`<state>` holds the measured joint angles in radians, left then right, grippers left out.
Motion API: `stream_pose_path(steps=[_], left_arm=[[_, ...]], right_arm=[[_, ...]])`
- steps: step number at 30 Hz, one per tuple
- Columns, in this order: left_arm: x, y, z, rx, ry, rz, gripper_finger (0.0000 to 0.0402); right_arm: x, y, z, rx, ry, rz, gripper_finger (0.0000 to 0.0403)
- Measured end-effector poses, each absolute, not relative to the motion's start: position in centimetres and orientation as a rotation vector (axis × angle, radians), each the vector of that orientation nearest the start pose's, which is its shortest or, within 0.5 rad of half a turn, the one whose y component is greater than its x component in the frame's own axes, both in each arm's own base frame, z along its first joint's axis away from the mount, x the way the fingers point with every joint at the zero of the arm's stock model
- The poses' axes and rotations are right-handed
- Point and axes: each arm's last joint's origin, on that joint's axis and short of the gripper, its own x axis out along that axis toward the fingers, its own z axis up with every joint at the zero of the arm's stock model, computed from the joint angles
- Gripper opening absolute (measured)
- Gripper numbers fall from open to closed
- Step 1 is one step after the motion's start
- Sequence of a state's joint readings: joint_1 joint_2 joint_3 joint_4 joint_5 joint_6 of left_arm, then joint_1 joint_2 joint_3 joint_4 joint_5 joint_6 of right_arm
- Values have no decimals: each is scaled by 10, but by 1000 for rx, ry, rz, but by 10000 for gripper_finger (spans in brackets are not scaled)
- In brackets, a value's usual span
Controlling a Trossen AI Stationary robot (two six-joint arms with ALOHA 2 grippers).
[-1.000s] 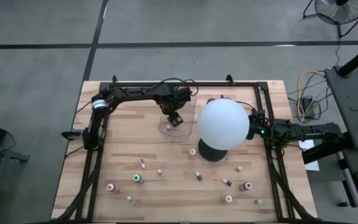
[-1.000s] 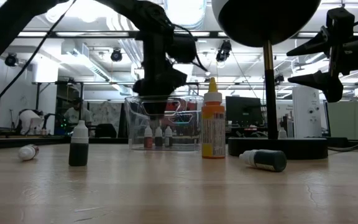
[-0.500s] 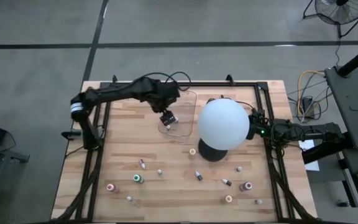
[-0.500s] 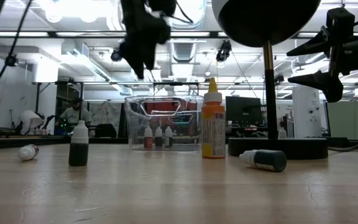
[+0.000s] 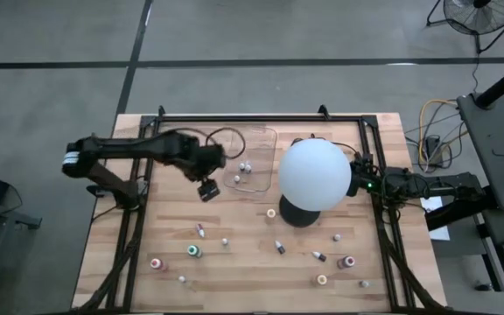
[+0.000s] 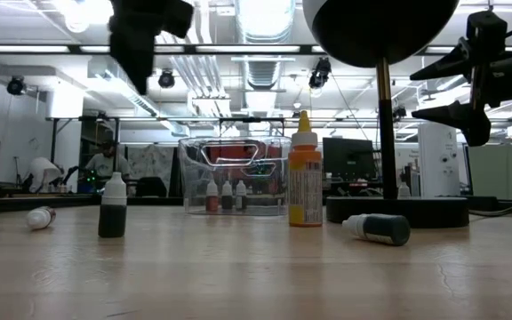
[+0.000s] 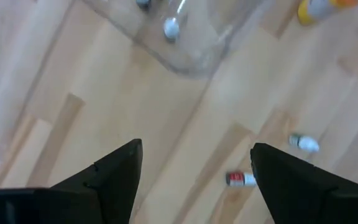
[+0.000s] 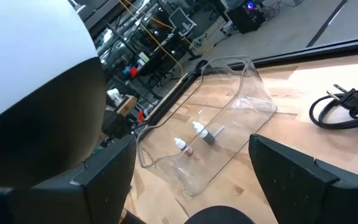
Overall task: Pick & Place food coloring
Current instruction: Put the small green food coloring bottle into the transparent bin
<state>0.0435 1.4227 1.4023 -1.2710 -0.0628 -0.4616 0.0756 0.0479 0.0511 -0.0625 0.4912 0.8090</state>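
I count three bottles [image 8: 197, 129] inside clear tray [image 5: 265, 188]; many bottles wait on table [image 5: 243, 267]; my left gripper [image 5: 206, 190] spread, empty; right gripper [image 8: 191, 186] spread, idle.

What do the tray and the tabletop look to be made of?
The tray looks like clear, glossy plastic: the bottles inside and the wood beneath show straight through its walls. The tabletop looks like pale wooden planks with a matte finish, going by the visible grain and seams.
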Motion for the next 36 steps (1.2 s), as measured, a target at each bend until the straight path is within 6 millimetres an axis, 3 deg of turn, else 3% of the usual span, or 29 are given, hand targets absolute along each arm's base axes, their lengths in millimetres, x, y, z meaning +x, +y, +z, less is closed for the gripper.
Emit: stream_pose_path(steps=[7, 12, 23, 36], left_arm=[[231, -14, 305, -405, 1301, 388, 270], [226, -27, 289, -435, 1331, 413, 270], [252, -59, 262, -522, 1316, 359, 269], [280, -102, 251, -411, 1367, 261, 268]], right_arm=[[95, -6, 171, 780, -112, -415, 302], [95, -6, 171, 780, -112, -414, 302], [95, -6, 171, 780, -112, -414, 302], [95, -6, 171, 780, -113, -415, 302]])
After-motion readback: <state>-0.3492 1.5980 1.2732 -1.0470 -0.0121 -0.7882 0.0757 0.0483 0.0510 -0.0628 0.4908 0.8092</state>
